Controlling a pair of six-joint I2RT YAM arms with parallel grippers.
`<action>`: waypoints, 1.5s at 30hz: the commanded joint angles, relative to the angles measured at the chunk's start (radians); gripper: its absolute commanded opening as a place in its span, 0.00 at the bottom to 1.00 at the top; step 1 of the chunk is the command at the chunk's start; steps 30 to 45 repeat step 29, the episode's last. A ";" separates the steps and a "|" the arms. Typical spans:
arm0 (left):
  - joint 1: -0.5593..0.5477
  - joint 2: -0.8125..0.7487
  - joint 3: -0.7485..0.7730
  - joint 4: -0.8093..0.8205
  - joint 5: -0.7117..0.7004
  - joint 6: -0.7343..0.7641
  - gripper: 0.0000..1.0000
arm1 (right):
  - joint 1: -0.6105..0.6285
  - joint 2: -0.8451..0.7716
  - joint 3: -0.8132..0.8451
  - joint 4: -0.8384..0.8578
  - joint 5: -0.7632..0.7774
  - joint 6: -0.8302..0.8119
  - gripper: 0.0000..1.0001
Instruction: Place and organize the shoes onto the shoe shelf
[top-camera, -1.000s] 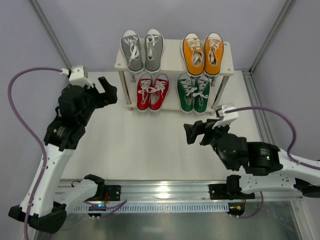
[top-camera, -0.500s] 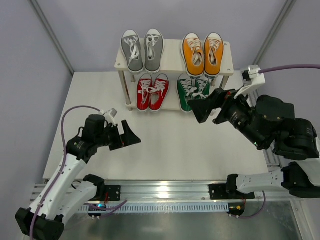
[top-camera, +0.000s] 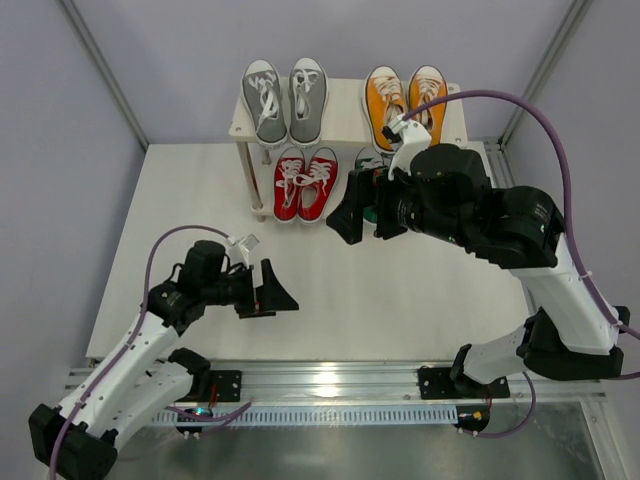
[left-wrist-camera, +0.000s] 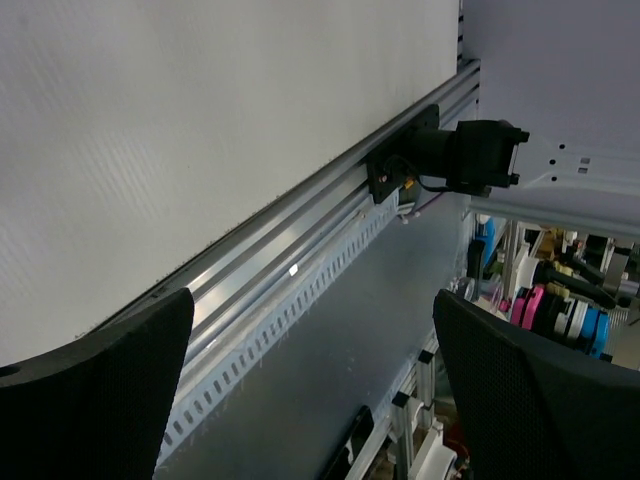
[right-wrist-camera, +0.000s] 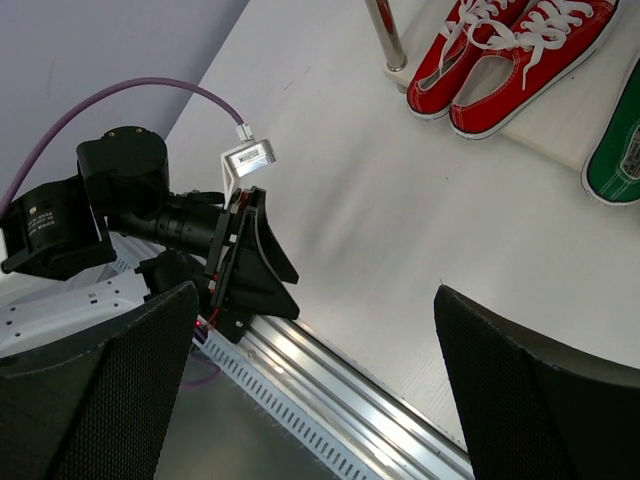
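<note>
Right pincer (top-camera: 364, 214) farther left, jaws equally spread.

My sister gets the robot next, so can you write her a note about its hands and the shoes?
Left gripper: open, empty, low over the near side of the table.
Right gripper: open, empty, up in front of the shelf.
Top board: grey pair on the left, orange pair on the right.
Bottom board: red pair on the left, a green shoe beside it; the right arm hides the rest of that spot.
Done: every shoe in view sits on the shelf, in neat pairs.
Left: probably nothing; just check the green pair once the arm is clear.
</note>
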 joint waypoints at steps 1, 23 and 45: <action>-0.048 0.019 -0.011 0.067 0.064 -0.017 1.00 | -0.003 -0.049 0.029 -0.016 -0.009 0.033 1.00; -0.127 0.085 0.004 0.145 0.050 -0.037 1.00 | -0.003 -0.206 -0.164 0.265 -0.064 -0.058 1.00; -0.127 0.081 0.004 0.148 0.053 -0.022 1.00 | -0.002 -0.137 -0.104 0.202 -0.059 -0.062 1.00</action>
